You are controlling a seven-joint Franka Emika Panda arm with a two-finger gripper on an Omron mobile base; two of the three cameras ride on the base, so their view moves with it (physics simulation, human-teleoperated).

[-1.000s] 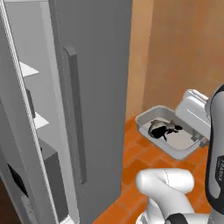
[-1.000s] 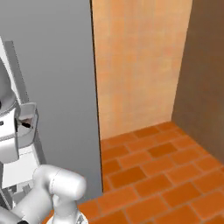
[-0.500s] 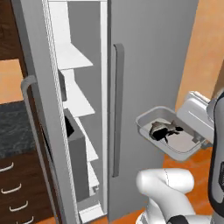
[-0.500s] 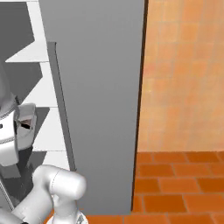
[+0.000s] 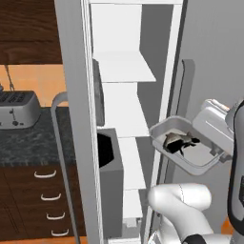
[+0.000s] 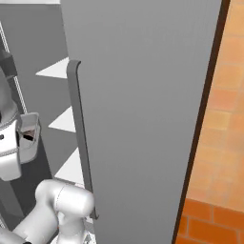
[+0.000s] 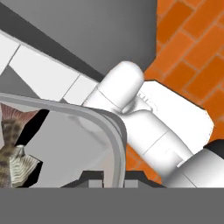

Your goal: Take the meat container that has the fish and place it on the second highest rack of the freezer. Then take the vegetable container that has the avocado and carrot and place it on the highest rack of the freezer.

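Open before us stands the freezer [image 5: 125, 143], its white shelves stacked down the middle of the left base view, with a dark counter and a toaster [image 5: 17, 108] at the left edge. Our gripper [image 7: 114, 180] is clamped tight on the rim of the meat container [image 5: 187, 151], which hangs in the air at centre right of that view, just outside the compartment. The fish [image 5: 180, 141] lies inside it. We judge the first half under way: the tray is lifted and carried, not yet on the second highest rack; the vegetable container is untouched as far as we see. At the bottom of the hand view the rim [image 7: 89, 114] runs between the finger tips, while the right base view gives the open grey door [image 6: 143, 114].
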